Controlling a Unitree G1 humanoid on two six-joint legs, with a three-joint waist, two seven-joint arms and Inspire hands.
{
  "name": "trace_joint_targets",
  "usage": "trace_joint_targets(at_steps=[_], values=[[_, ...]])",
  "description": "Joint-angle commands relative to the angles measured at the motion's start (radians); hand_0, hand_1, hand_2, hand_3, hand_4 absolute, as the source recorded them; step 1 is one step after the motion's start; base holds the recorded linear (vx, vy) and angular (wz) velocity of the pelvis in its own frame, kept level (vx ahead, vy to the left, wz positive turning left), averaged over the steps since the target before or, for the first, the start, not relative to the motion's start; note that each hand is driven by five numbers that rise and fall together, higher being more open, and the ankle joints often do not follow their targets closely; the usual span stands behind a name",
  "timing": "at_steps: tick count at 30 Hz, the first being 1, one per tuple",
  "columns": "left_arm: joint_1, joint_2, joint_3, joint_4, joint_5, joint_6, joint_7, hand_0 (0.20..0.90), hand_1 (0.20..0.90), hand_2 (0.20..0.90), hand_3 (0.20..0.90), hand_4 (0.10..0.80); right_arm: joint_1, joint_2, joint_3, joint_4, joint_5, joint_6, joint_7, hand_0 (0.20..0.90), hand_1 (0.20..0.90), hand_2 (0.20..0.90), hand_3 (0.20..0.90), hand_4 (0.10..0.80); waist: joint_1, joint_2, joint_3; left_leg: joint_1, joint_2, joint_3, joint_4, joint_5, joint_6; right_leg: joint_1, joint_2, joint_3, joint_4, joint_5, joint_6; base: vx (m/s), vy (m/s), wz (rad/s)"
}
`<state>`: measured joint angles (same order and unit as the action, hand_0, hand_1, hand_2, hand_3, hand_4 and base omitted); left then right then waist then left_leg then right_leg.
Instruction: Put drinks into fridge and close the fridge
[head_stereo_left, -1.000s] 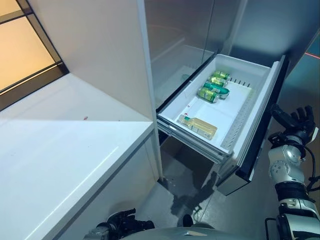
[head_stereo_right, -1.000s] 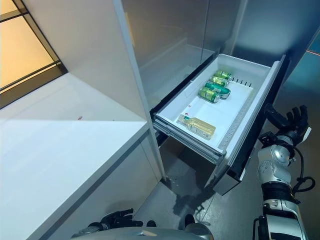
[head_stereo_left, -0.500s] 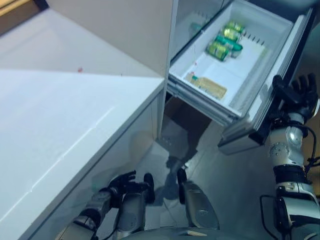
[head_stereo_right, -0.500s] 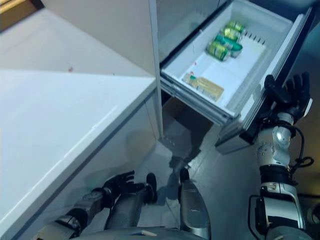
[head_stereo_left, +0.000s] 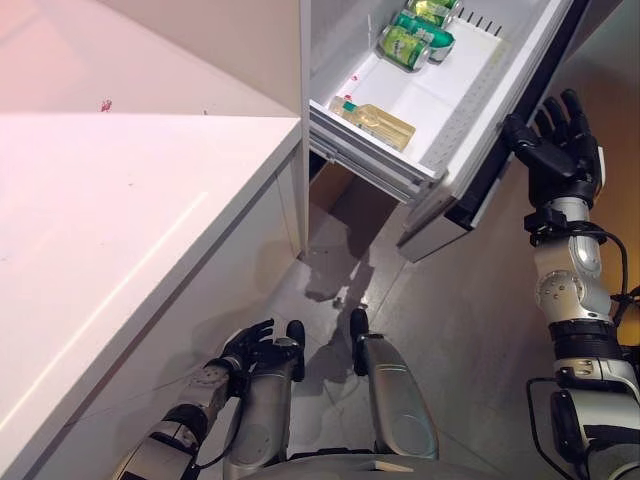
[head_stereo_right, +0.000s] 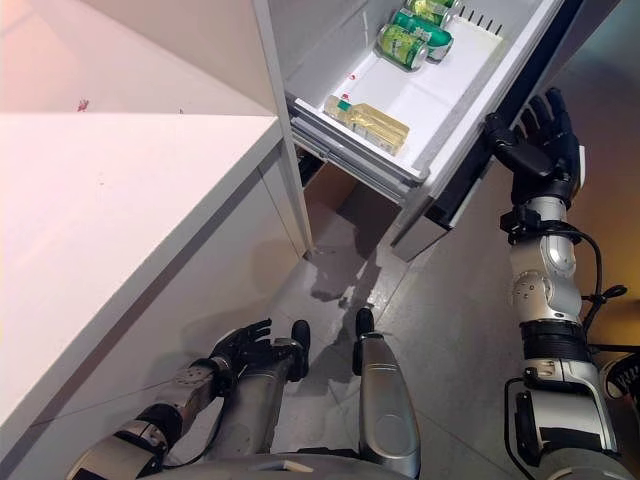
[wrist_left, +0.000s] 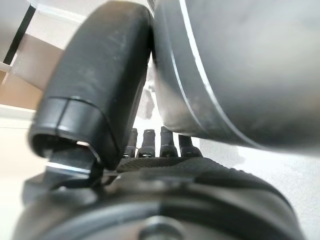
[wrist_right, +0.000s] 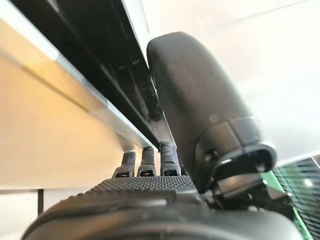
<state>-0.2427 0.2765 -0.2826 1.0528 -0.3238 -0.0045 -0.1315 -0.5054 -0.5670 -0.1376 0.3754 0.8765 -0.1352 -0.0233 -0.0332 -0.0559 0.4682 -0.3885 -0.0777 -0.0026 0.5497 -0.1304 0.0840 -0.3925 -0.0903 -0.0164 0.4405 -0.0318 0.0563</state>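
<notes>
Drawer (head_stereo_left: 455, 110) open; right hand (head_stereo_left: 557, 150) fingers spread at its front edge.

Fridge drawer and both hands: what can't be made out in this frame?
- Fridge drawer: its far end and some green cans are cut off by the eye views' top edge.
- Right robot hand: contact with the drawer front is unclear; its thumb blocks the right wrist view.
- Left robot hand: only its own wrist view is blocked.
</notes>
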Motion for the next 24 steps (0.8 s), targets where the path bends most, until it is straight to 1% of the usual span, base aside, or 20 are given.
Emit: trace_joint_targets(at_steps=[1,3,6,8,11,12,15,17,19,21,22,23,24], values=[[0.116,0.006,-0.056,0.027,0.026,0.021,-0.009,0.9,0.9,0.9,0.9,0.8,-0.165,0.018,0.202,-0.199,0.039,0.076,0.225,0.9,0.9,0.9,0.9,0.8,0.085,-0.007,-0.031,0.041,-0.021,-0.005,0.038,-0.09,0.005,0.082,0.005,-0.01,0.033,-0.037,-0.045,0.054,0.024,0.05],[0.123,0.009,-0.057,0.036,0.026,0.018,-0.01,0.9,0.9,0.9,0.9,0.8,-0.194,0.033,0.222,-0.205,0.043,0.099,0.246,0.9,0.9,0.9,0.9,0.8,0.095,-0.005,-0.036,0.044,-0.025,-0.01,0.028,-0.08,0.003,0.088,0.001,-0.017,0.028,-0.034,-0.046,0.069,0.026,0.06],[0.134,0.011,-0.057,0.04,0.029,0.014,-0.014,0.9,0.9,0.9,0.9,0.8,-0.235,0.056,0.263,-0.225,0.006,0.1,0.244,0.9,0.9,0.9,0.9,0.8,0.111,0.001,-0.042,0.059,-0.029,-0.016,0.014,-0.073,-0.001,0.106,-0.006,-0.031,0.02,-0.038,-0.047,0.066,0.027,0.08],[0.143,0.012,-0.061,0.03,0.031,0.014,-0.017,0.9,0.9,0.9,0.9,0.8,-0.26,0.063,0.277,-0.237,-0.018,0.075,0.228,0.9,0.9,0.9,0.9,0.8,0.121,0.007,-0.044,0.065,-0.031,-0.02,0.006,-0.067,-0.003,0.116,-0.009,-0.04,0.016,-0.041,-0.048,0.047,0.028,0.14],[0.154,0.012,-0.063,0.027,0.032,0.008,-0.024,0.9,0.9,0.9,0.9,0.8,-0.297,0.07,0.275,-0.263,-0.115,-0.015,0.158,0.9,0.9,0.9,0.9,0.8,0.132,0.014,-0.049,0.082,-0.032,-0.028,-0.001,-0.071,-0.003,0.136,-0.013,-0.051,0.012,-0.05,-0.049,0.036,0.029,0.17],[0.159,0.01,-0.06,0.027,0.036,0.007,-0.025,0.9,0.9,0.9,0.9,0.8,-0.301,0.075,0.264,-0.282,-0.112,-0.047,0.135,0.9,0.9,0.9,0.9,0.8,0.133,0.015,-0.056,0.087,-0.032,-0.03,-0.01,-0.066,-0.003,0.142,-0.015,-0.054,0.006,-0.048,-0.049,0.051,0.031,0.13],[0.167,0.005,-0.06,0.033,0.046,0.009,-0.024,0.9,0.9,0.9,0.9,0.8,-0.301,0.099,0.228,-0.317,-0.077,-0.081,0.089,0.9,0.9,0.9,0.9,0.8,0.132,0.015,-0.069,0.102,-0.035,-0.031,-0.015,-0.071,-0.003,0.161,-0.019,-0.054,-0.002,-0.05,-0.047,0.069,0.018,0.16],[0.178,0.001,-0.059,0.039,0.053,0.016,-0.023,0.9,0.9,0.9,0.9,0.8,-0.287,0.121,0.207,-0.348,-0.062,-0.073,0.054,0.9,0.9,0.9,0.9,0.8,0.129,0.015,-0.085,0.126,-0.039,-0.032,-0.025,-0.073,-0.002,0.184,-0.021,-0.05,-0.013,-0.05,-0.044,0.109,0.019,0.21],[0.189,-0.003,-0.058,0.05,0.06,0.016,-0.024,0.9,0.9,0.9,0.9,0.8,-0.271,0.131,0.197,-0.364,-0.109,-0.105,-0.008,0.9,0.9,0.9,0.9,0.8,0.124,0.014,-0.105,0.153,-0.04,-0.03,-0.043,-0.073,-0.001,0.209,-0.021,-0.044,-0.033,-0.049,-0.042,0.1,0.021,0.07],[0.201,-0.008,-0.057,0.061,0.062,0.009,-0.024,0.9,0.9,0.9,0.9,0.8,-0.255,0.121,0.178,-0.374,-0.264,-0.197,-0.127,0.9,0.9,0.9,0.9,0.8,0.117,0.013,-0.125,0.177,-0.039,-0.028,-0.064,-0.071,0.0,0.229,-0.021,-0.038,-0.055,-0.045,-0.038,0.081,0.018,0.05],[0.208,-0.015,-0.056,0.07,0.064,0.002,-0.023,0.9,0.9,0.9,0.9,0.8,-0.25,0.108,0.164,-0.382,-0.377,-0.24,-0.219,0.9,0.9,0.9,0.9,0.8,0.114,0.012,-0.137,0.193,-0.038,-0.029,-0.078,-0.069,-0.001,0.244,-0.02,-0.034,-0.074,-0.042,-0.036,0.081,0.012,0.0],[0.214,-0.021,-0.056,0.075,0.065,-0.001,-0.02,0.9,0.9,0.9,0.9,0.8,-0.245,0.094,0.151,-0.396,-0.485,-0.284,-0.278,0.9,0.9,0.9,0.9,0.8,0.11,0.011,-0.148,0.208,-0.038,-0.031,-0.093,-0.068,-0.001,0.259,-0.019,-0.029,-0.093,-0.039,-0.033,0.083,0.011,-0.02],[0.219,-0.025,-0.056,0.076,0.068,-0.003,-0.021,0.9,0.9,0.9,0.9,0.8,-0.24,0.08,0.14,-0.408,-0.563,-0.302,-0.333,0.9,0.9,0.9,0.9,0.8,0.108,0.011,-0.156,0.219,-0.037,-0.033,-0.105,-0.066,-0.002,0.269,-0.019,-0.025,-0.107,-0.035,-0.03,0.06,0.009,0.01]])
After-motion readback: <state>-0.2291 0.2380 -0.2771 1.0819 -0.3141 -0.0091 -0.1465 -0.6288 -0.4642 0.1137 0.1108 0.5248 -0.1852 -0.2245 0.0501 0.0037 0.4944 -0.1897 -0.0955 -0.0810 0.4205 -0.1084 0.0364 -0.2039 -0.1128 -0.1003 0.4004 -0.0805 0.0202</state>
